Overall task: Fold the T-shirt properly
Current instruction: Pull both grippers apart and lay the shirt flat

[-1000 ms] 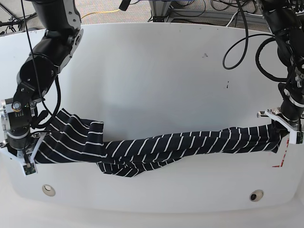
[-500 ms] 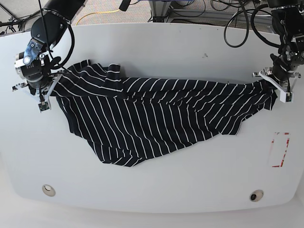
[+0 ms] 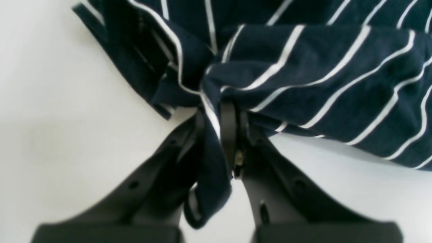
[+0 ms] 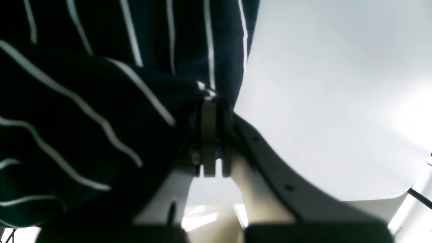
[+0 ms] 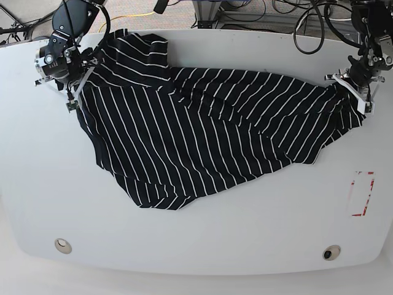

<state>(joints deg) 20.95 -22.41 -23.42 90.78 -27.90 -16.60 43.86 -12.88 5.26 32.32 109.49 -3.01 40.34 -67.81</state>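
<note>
Nearest the base camera, the white table shows two small round fittings along its front edge, one at seven o'clock and one at five o'clock. A red-and-white marker lies on the surface at four o'clock, just clear of the cloth. Moving in, the T-shirt sprawls across the middle of the table, dark navy with thin white stripes; its lowest fold dips toward six o'clock and the fabric rises from there toward both far corners. It is rumpled, with overlapping layers near the upper left of the view.

Farther back, at two o'clock, the left gripper is clamped on the shirt's edge. The left wrist view confirms it: the dark jaws are pinched together with a bunched fold of striped cloth squeezed between them and a loose tail hanging below over the white surface. At ten o'clock, the right gripper grips the opposite edge. In the right wrist view its jaws are closed tight on the fabric, which fills the left of that frame. Cables trail beyond the far rim at twelve o'clock.
</note>
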